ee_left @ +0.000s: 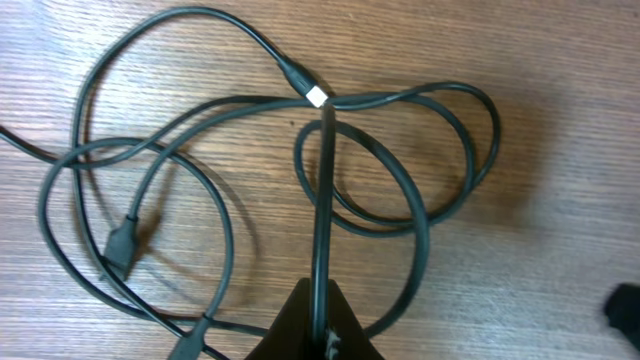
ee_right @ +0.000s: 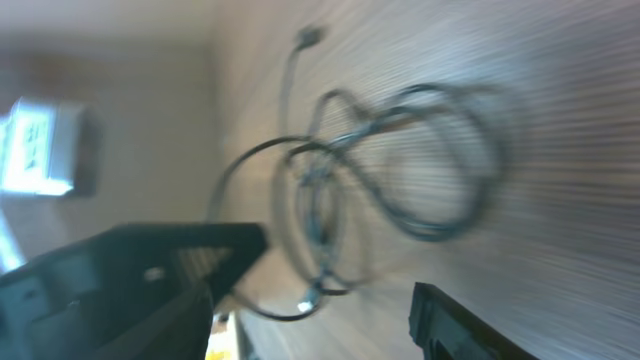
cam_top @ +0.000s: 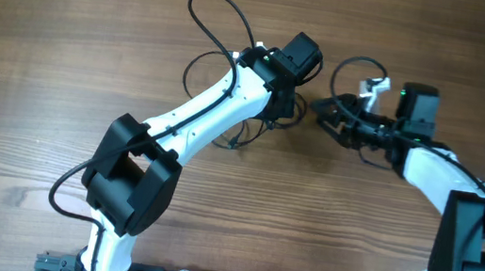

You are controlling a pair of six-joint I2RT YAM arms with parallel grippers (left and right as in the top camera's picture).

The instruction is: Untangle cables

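The cables [ee_left: 425,215] are thin black cords lying in overlapping loops on the wooden table. In the overhead view the tangle [cam_top: 244,139] lies between the two arms, mostly hidden under the left wrist. My left gripper [ee_left: 320,322] is shut on one strand, which runs straight up to a white-tipped plug [ee_left: 318,97]. Another dark plug [ee_left: 120,245] lies at the left. From above, the left gripper [cam_top: 281,112] sits over the tangle. My right gripper [cam_top: 324,109] points left at the tangle. In the blurred right wrist view the right gripper [ee_right: 340,265] is open, with the cable loops [ee_right: 425,165] beyond its fingers.
Thicker black wires [cam_top: 347,67] loop off the left arm [cam_top: 210,12] and the right arm. The table [cam_top: 64,53] is bare brown wood. Both arm bases stand at the front edge.
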